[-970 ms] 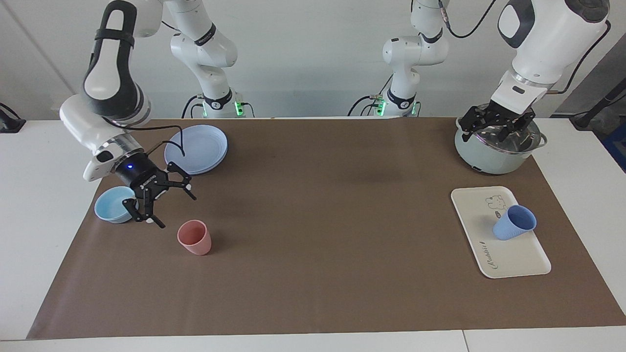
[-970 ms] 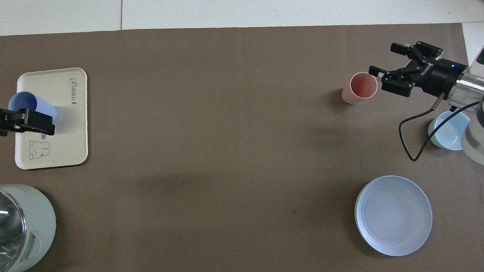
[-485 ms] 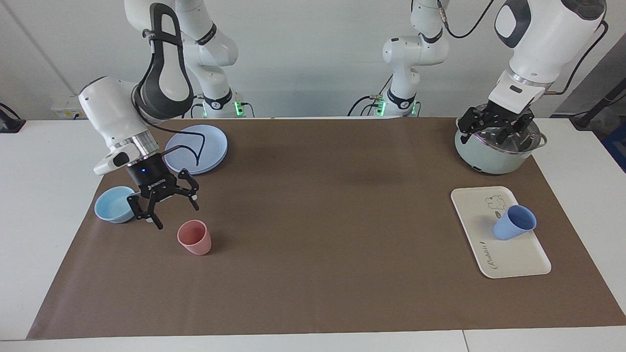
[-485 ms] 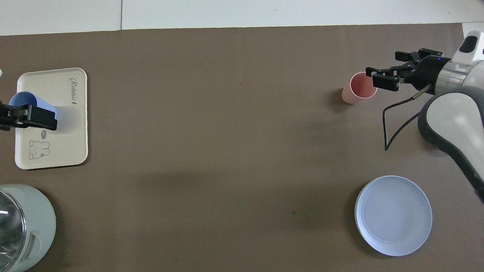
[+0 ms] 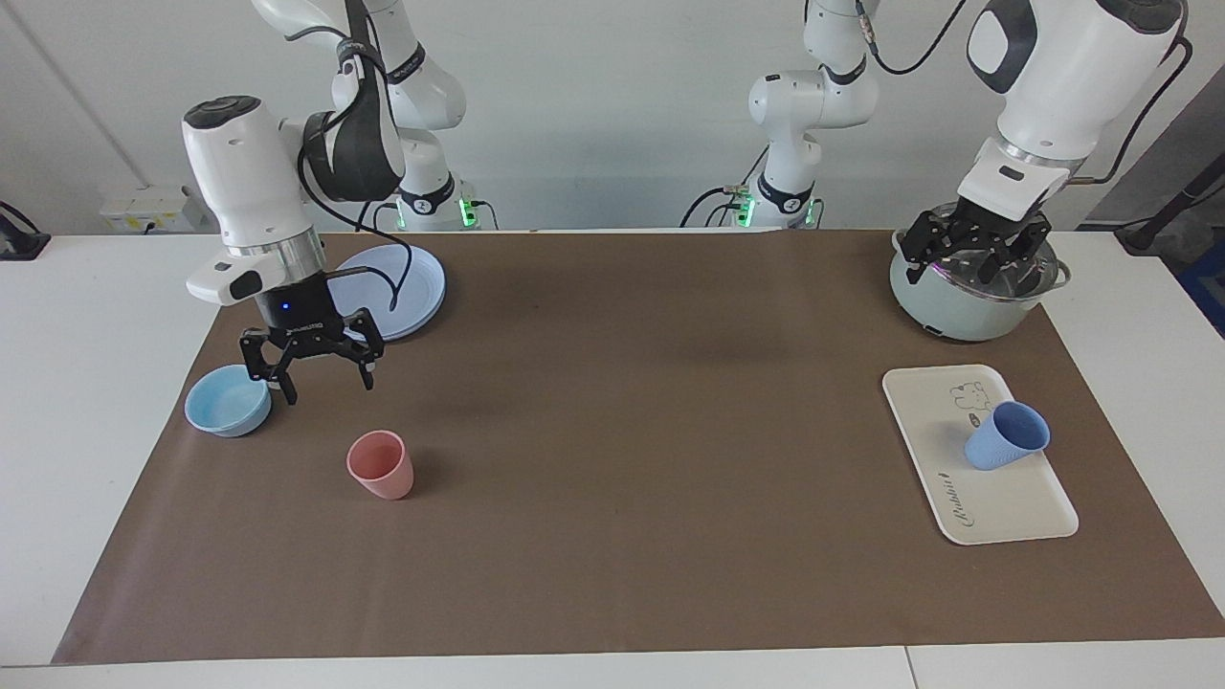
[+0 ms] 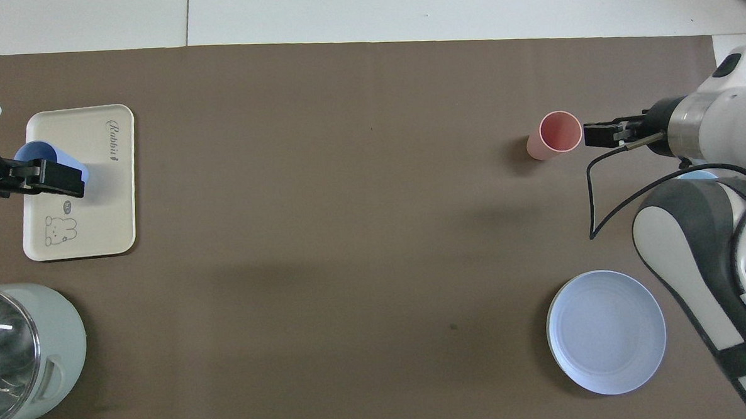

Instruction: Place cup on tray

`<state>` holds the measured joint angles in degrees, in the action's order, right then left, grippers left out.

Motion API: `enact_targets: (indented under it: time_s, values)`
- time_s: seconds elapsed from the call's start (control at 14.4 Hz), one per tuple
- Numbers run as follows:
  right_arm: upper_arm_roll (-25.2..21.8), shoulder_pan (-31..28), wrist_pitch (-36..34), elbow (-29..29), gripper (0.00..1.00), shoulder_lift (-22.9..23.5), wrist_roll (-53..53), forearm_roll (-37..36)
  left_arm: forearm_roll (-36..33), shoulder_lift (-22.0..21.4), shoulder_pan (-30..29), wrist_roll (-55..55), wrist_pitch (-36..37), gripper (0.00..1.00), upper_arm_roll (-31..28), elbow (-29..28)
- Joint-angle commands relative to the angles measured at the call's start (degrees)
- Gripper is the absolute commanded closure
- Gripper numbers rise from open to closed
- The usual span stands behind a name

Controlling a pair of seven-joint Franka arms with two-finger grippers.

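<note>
Resting on the cream-white tray (image 5: 995,498), the periwinkle-blue cup (image 5: 1005,436) is seen upright, its mouth turned up, beside the small bear drawing (image 5: 968,393). No gripper is in contact with it. The tray is set on the brown mat (image 5: 612,536) at the left arm's end, farther from the robots than the pale green pot (image 5: 967,304).

The left gripper (image 5: 974,256) is held in the air over the tray, with its fingers spread and nothing between them. In the overhead view its tip (image 6: 47,178) is seen overlapping the cup (image 6: 37,152) and the tray (image 6: 106,227), though the facing view shows it raised well clear of both.

The right gripper (image 5: 321,368) is held above the mat with its fingers parted and empty, pointing down, near a pink cup (image 5: 381,464). The pink cup stands upright on the mat, farther from the robots than the light-blue bowl, untouched.
</note>
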<state>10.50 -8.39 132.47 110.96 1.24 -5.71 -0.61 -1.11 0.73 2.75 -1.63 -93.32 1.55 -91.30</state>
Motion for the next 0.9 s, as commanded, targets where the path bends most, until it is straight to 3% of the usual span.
enact_targets:
  time_s: [0.0, 0.21, 0.42, 0.62, 0.83]
  values:
    - [0.3, 0.4, -11.1, -4.9, 0.0, -0.8, 9.1, -3.7, -1.2, -1.8, 0.1, 0.3, -0.4, 0.0, -0.1, -2.3]
    - [-0.9, 2.0, -24.6, -11.5, 0.0, -0.8, 12.6, -3.6, -1.2, -1.8, 0.1, 0.7, -0.4, 0.0, -0.3, -2.2]
    - [-12.8, 11.5, -32.5, -14.5, 0.0, -1.9, 16.2, -2.6, -1.2, -1.8, 0.1, 0.7, -0.3, 0.0, -0.3, -2.2]
    - [-11.2, 10.9, -32.4, -10.8, 0.0, -4.0, 16.3, -2.6, -1.2, -1.8, 0.1, 0.7, -0.3, 0.0, -0.3, -2.2]
    - [-10.3, 9.6, -37.7, -13.0, 0.0, -4.6, 16.3, -2.0, -1.2, -1.8, 0.1, 0.7, -0.3, 0.0, -0.3, -2.2]
